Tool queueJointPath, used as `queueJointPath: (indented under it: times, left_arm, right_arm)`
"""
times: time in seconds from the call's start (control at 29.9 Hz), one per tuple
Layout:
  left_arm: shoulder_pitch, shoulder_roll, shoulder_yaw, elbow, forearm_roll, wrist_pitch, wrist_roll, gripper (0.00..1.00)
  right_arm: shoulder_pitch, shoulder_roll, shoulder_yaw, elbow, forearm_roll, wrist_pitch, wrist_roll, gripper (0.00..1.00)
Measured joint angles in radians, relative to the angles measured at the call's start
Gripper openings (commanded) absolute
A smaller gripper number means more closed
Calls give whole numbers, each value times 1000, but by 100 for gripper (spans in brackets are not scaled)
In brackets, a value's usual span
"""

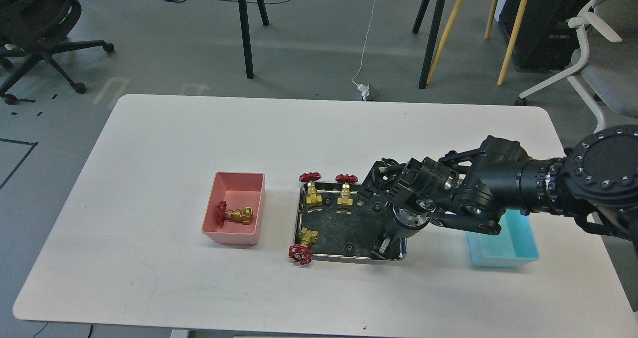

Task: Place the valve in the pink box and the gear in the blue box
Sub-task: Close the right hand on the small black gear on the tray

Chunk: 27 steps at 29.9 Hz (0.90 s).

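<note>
The pink box (pixel 230 237) stands left of centre with one valve (pixel 235 214) lying in it. A shiny steel tray (pixel 344 259) holds three more valves: two at its back edge (pixel 312 193) (pixel 345 192) and one at its front left corner (pixel 302 247). Tiny black gears lie in the tray, one near the front (pixel 350 247) and two towards the back (pixel 327 202). My right gripper (pixel 380 246) points down into the tray's front right corner; its dark fingers cannot be told apart. The blue box (pixel 504 259) stands to the right, partly behind my arm. My left gripper is out of view.
My right arm (pixel 498 191) crosses low over the tray's right side and the blue box's left end. The table's front edge (pixel 319 328) lies below. Chairs and stand legs are on the floor beyond the table.
</note>
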Motion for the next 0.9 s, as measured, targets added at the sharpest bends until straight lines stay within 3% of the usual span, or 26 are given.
queueJointPath:
  times: [0.9]
  left_arm:
    - [0, 0, 3, 2, 0, 0, 0, 99]
  right_arm:
    - [18, 0, -4, 3, -5, 0, -12, 22]
